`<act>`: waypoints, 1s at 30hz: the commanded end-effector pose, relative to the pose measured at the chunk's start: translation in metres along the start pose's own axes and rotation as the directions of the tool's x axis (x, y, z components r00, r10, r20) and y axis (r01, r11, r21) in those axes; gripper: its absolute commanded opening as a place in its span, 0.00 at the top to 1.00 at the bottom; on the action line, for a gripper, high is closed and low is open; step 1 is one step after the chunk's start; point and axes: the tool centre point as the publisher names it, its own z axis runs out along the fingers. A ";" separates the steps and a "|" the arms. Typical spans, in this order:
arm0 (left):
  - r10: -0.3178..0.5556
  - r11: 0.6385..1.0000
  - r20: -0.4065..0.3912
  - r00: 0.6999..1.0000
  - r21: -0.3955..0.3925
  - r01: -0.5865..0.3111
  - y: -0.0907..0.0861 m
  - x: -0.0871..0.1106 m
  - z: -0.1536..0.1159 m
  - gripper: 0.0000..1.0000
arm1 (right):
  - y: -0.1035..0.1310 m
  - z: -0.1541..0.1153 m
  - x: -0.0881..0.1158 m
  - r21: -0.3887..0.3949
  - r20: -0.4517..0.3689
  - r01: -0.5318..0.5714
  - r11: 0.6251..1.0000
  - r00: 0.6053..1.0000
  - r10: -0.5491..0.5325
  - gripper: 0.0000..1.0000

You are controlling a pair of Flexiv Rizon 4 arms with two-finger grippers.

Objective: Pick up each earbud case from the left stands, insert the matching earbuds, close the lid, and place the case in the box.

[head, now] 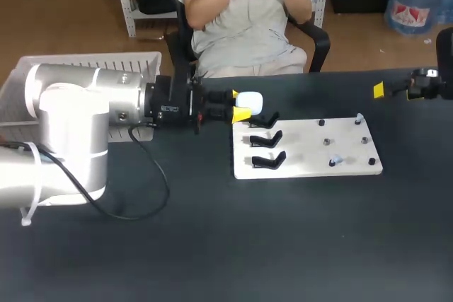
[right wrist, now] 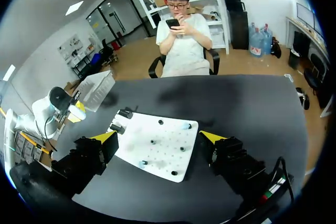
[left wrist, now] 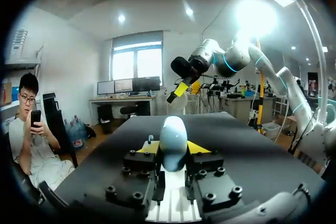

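My left gripper is shut on a pale, rounded earbud case, held just above the far left corner of the white board. In the left wrist view the case stands upright between the yellow tips of the left gripper. Three black stands on the board's left side are bare. Small pale earbuds sit on pegs at the board's right. My right gripper hangs open at the far right, apart from the board. In its own view the right gripper is open with the board ahead of it.
A white slatted basket stands at the table's far left, behind my left arm. A black cable loops from that arm onto the dark tabletop. A person sits beyond the far edge, not touching the table.
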 end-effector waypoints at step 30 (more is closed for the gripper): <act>-0.018 0.992 0.046 0.999 0.128 0.012 0.002 0.009 0.015 1.00 | 0.159 0.024 0.053 -0.062 -0.113 0.127 0.990 0.985 -0.133 0.00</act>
